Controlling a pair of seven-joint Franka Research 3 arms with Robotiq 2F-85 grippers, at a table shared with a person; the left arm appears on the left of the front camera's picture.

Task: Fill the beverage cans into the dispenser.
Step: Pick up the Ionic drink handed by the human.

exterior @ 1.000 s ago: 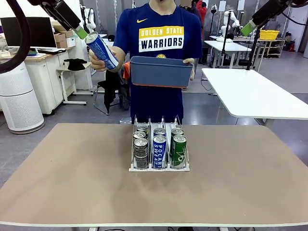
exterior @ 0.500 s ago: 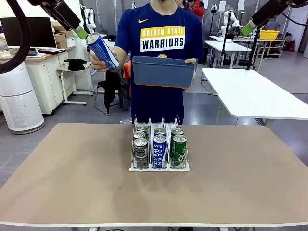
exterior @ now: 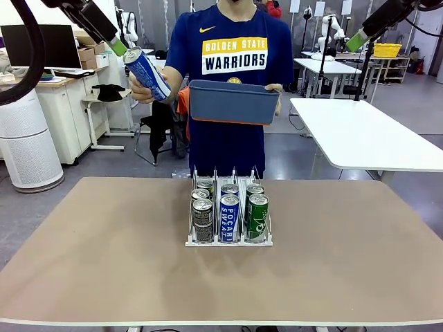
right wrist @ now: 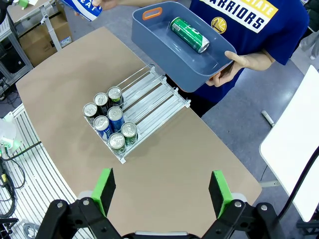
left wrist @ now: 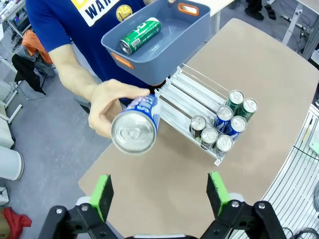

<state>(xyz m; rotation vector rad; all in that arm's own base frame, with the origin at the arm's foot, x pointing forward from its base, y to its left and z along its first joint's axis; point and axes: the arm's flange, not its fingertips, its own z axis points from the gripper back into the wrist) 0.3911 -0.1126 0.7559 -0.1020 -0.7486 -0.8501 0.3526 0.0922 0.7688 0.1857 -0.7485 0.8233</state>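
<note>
The dispenser (exterior: 228,241) stands mid-table with a dark (exterior: 202,218), a blue (exterior: 229,216) and a green beverage can (exterior: 257,216) at its front and two more behind the dark one and one more behind each of the others. The back of its lanes (left wrist: 187,93) (right wrist: 149,94) is bare. A person's hand holds up a blue can (exterior: 147,72) (left wrist: 134,130), tilted, just beyond my left gripper (exterior: 116,47) (left wrist: 159,194), which is open and apart from the can. My right gripper (exterior: 355,40) (right wrist: 162,191) hangs open, high at the right, with nothing between its fingers.
The person's other hand holds a blue-grey tub (exterior: 232,102) (right wrist: 164,55) with one green can (left wrist: 140,36) (right wrist: 189,35) lying in it, above the table's far edge. The brown table (exterior: 104,263) is bare around the dispenser. A white table (exterior: 360,138) stands at the right.
The person has lifted the tub slightly. The blue can in the hand and both arms have hardly moved.
</note>
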